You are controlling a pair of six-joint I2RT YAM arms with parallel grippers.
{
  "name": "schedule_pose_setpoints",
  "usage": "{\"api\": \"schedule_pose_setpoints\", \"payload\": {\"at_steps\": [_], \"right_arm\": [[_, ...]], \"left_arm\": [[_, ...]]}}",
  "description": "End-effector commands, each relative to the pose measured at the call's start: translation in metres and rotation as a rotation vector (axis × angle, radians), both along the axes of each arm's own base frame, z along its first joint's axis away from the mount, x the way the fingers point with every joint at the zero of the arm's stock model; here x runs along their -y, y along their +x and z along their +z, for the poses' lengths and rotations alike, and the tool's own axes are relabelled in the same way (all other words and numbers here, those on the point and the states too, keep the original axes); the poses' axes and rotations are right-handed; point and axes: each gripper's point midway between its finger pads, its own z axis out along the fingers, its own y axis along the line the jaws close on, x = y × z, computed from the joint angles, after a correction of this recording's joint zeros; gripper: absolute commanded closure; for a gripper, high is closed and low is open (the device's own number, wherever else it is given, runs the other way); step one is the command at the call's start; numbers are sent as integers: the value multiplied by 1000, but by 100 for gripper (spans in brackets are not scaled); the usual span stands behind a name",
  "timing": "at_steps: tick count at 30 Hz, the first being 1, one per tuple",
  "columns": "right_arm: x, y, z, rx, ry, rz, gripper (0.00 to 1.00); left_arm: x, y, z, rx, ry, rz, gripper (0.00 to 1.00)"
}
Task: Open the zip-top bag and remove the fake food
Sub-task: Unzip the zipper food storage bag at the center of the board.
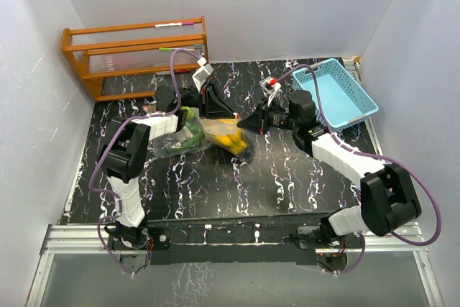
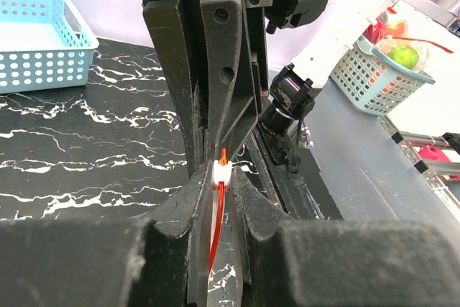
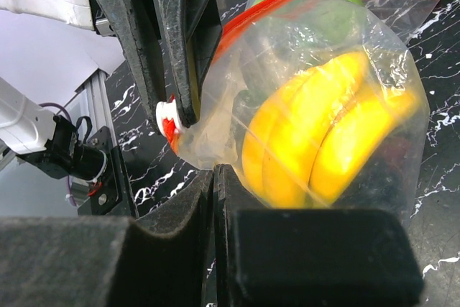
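While the crinkled clear bag (image 1: 215, 133) rested on the black marbled tabletop (image 1: 287, 174), smooth yellow bananas (image 3: 323, 141) and round green fruits (image 3: 338, 12) showed inside. The left end effector (image 2: 221, 177), reaching right, was pinched narrow on the white slider (image 3: 167, 113) of its red zip (image 3: 259, 8); the right end effector (image 3: 214, 177), reaching left, clamped the bag's thin plastic.

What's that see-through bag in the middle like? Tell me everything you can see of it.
The zip-top bag is clear, crinkled thin plastic with a red zip strip and a white slider at one end. It lies on the black marbled table, bulging with yellow bananas and green pieces. The left tool pinches the slider; the right tool seems shut on the film's edge.
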Motion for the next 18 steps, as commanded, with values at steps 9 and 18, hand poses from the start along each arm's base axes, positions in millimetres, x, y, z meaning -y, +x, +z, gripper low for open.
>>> {"api": "schedule_pose_setpoints", "payload": {"at_steps": [9,18], "right_arm": [[9,5,29,118,52,-48,92],[11,2,32,124,62,-22,92]], "left_arm": [[-20,-9,31,146,-58,41,100],[-28,-5,28,134,-54,63,100]]}}
